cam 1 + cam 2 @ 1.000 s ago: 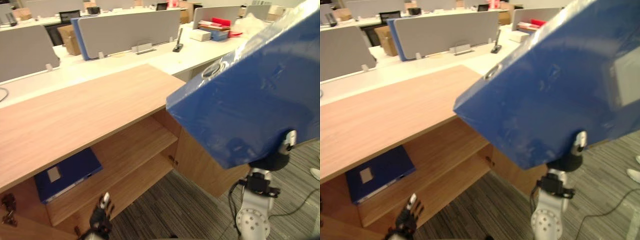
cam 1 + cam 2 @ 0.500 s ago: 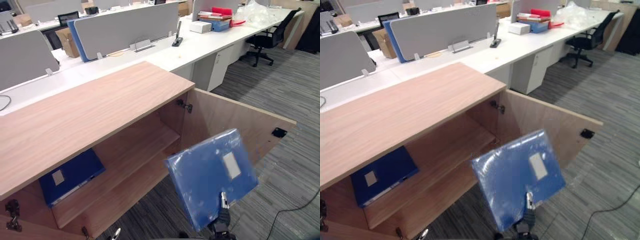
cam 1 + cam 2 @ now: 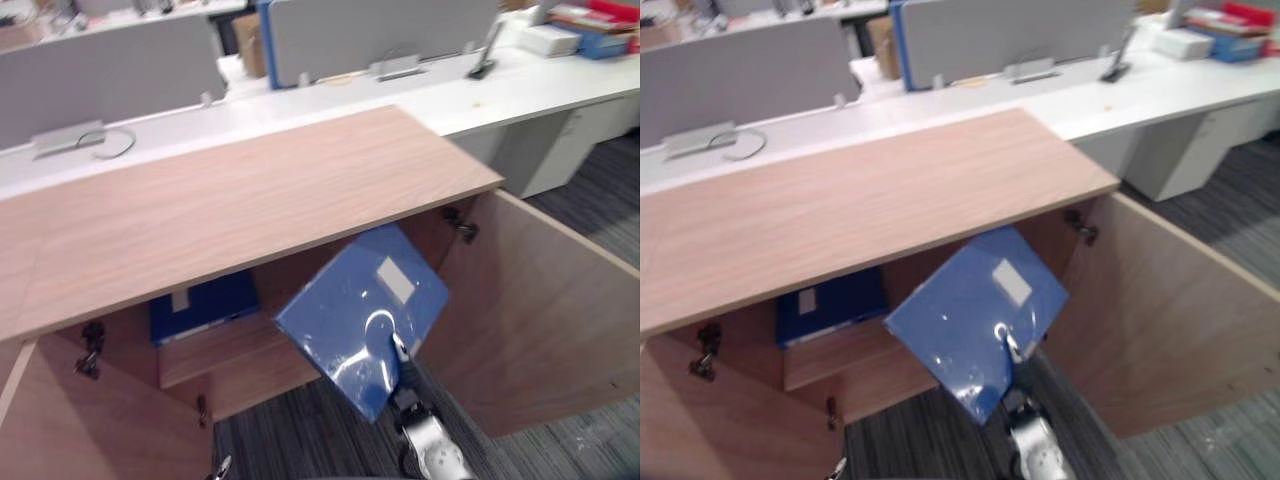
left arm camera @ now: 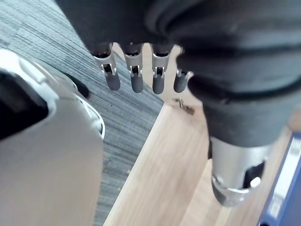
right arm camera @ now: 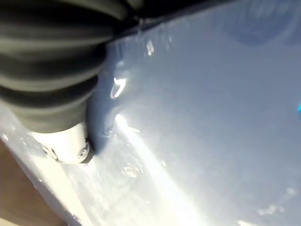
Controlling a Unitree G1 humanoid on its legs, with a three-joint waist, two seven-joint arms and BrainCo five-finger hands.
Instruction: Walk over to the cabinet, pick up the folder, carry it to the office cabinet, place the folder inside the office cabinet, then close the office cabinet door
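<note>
My right hand (image 3: 399, 349) is shut on a blue folder (image 3: 358, 318) with a white label, its thumb (image 5: 70, 146) pressed on the glossy cover (image 5: 211, 117). The folder hangs tilted in front of the wooden office cabinet (image 3: 250, 195), with its upper corner at the open compartment just under the top. Inside, a second blue folder (image 3: 205, 304) lies on the shelf. My left hand (image 4: 134, 77) hangs low by the cabinet's front with its fingers straight and holds nothing.
Both cabinet doors stand open: the right door (image 3: 545, 310) swings out over the grey carpet, and the left door (image 3: 95, 420) is at the lower left. Behind the cabinet run white desks (image 3: 520, 95) with grey partitions (image 3: 380, 30).
The folder has dropped from close before the camera and moved forward to the cabinet's opening. The whole view has shifted, so the cabinet now sits more centred.
</note>
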